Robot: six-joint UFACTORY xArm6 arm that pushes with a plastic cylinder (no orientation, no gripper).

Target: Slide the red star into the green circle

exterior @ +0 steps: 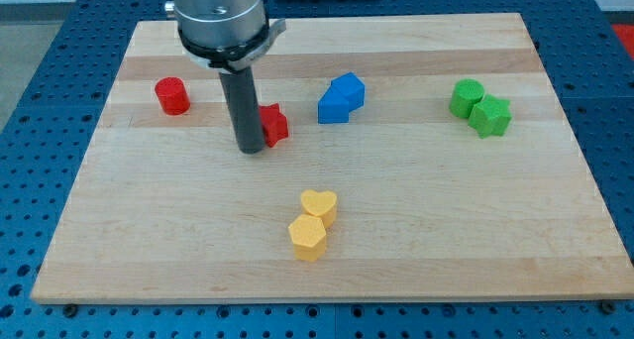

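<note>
Against the red star's (274,124) left side rests my tip (252,149); no claw shows.

Bright, even overhead light, no hard glare on the wooden board (396,240). Shadows are short and soft, falling mostly toward 6 o'clock under each block. Metal collar (220,22) at 11 o'clock shows mild specular sheen. Focus is sharp across the frame; slight softness at the 12 o'clock edge. Board edges look straight, only perspective taper, no obvious barrel distortion.
</note>
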